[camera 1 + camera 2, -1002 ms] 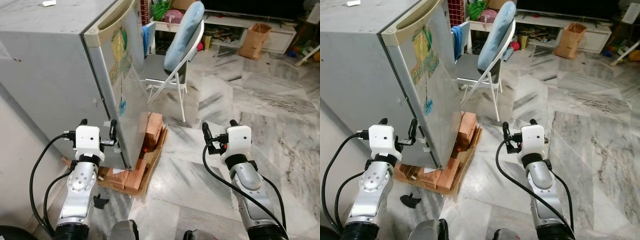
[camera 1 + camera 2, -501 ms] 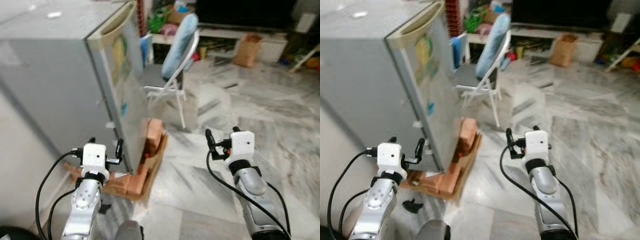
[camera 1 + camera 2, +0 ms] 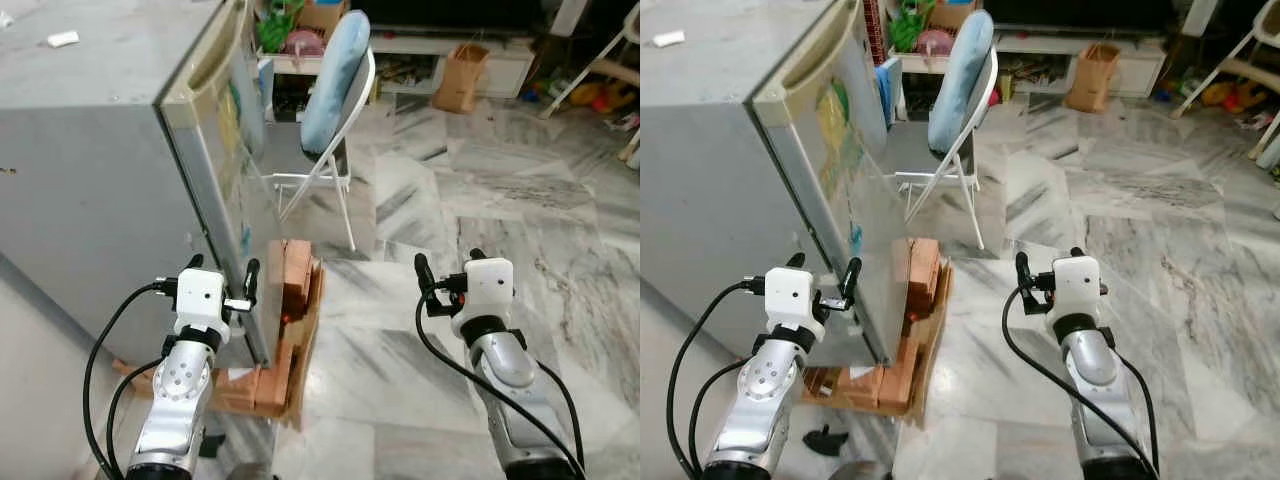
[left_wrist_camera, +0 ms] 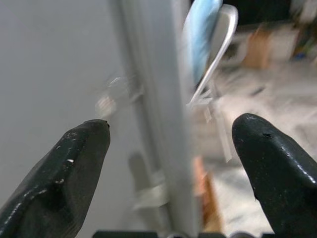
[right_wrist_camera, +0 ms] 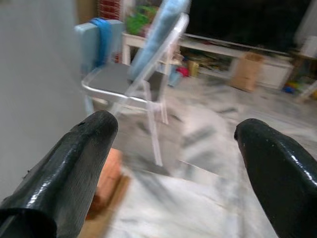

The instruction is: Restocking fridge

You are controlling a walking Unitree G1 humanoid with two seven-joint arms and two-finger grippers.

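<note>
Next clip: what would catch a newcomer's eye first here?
The grey fridge fills the robot's left, door shut, propped on red bricks over cardboard. The left gripper hangs open at the fridge's front corner; the right gripper hovers open above the marble floor. Beyond stands a white folding chair with a blue cushion.

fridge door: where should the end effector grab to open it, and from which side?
Likely the recessed beige handle strip along the top front edge of the fridge door. Hook it from the chair side, pulling outward; the door face below is flat, offering no hold. The left end effector, fingers open, sits low at the door's corner edge.
</note>
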